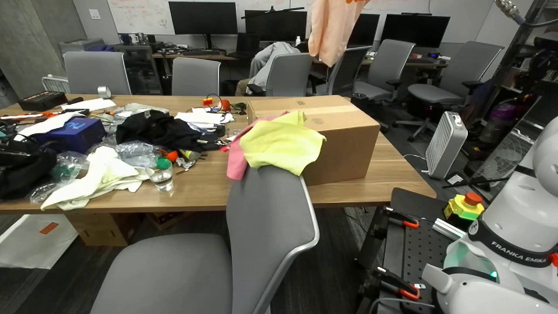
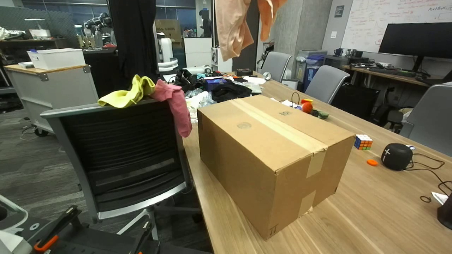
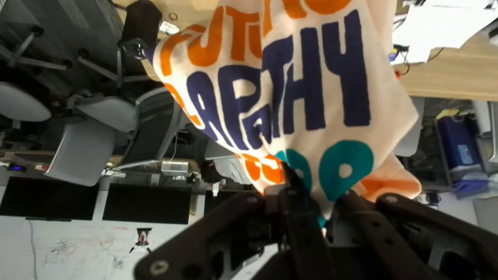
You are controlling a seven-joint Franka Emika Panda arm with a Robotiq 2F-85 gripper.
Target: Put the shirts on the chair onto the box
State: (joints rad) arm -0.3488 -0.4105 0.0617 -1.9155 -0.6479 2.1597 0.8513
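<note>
Above a cardboard box (image 2: 268, 130), a peach shirt (image 3: 307, 85) hangs from the claw (image 3: 320, 210). The wrist view stands upside down, so the cloth that spreads upward there hangs below the claw. The claw's fingers (image 3: 297, 233) are drawn close together, with a gathered part of the peach shirt pinched between them; their tips are partly blurred. APATHY runs across the fabric in dark blue, flanked by orange and teal lettering. In both exterior views the shirt's lower part appears higher than the cardboard box and apart from it; whether it is straight above cannot be told.

The cardboard box, taped along its seam, stands on the table (image 2: 353, 215). Just beside it, at the table edge, is a grey office chair (image 1: 272, 213). Over the top of its backrest lie a yellow shirt (image 2: 129, 93) and a pink shirt (image 2: 176, 109), touching each other, the pink one drooping at the corner nearer the cardboard box. Opposite the chair, a Rubik's cube (image 2: 363, 142) lies near the cardboard box, with a black speaker (image 2: 397, 156) farther from it.
</note>
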